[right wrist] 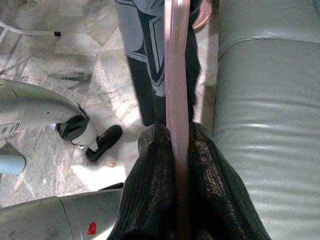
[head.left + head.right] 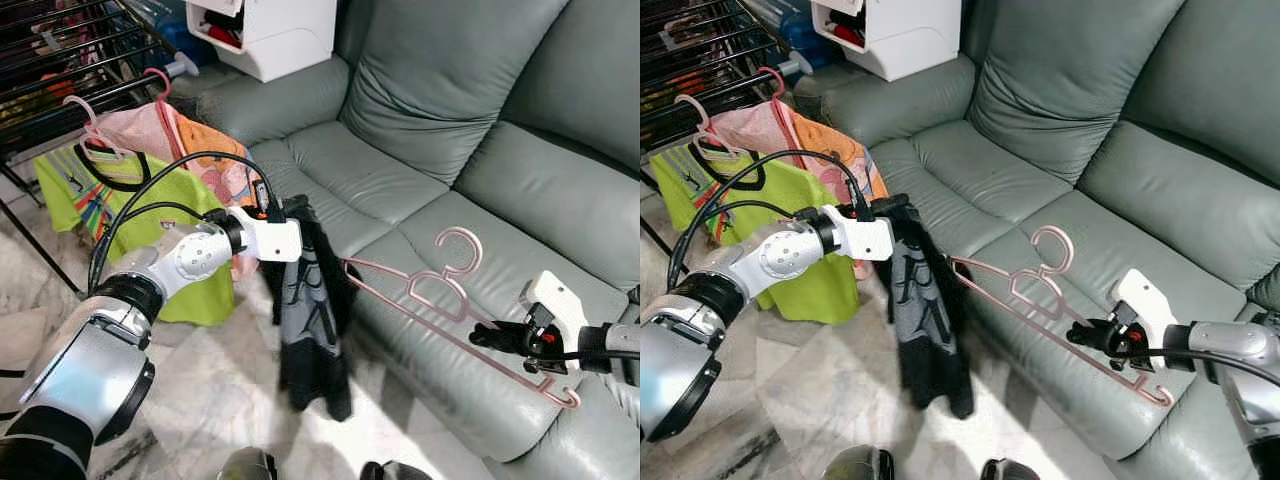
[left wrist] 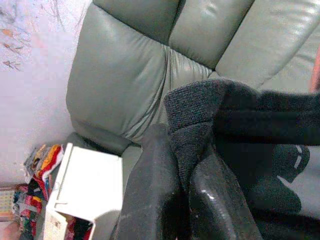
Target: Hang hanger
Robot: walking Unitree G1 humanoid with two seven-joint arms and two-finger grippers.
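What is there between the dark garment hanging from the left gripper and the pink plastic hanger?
Nothing: in the left eye view, no gap shows between dark garment and pink hanger.

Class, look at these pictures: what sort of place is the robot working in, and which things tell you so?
Most likely a home living room used for laundry: a grey-green leather sofa, a black drying rack hung with clothes, and a marble-tiled floor.

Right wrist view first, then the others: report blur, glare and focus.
Right wrist view: the pink hanger and gripping fingers are soft, floor sharper. Left wrist view: wall washed out, dark garment close and soft. Eye views: uneven light, mostly sharp; sheen on the sofa.
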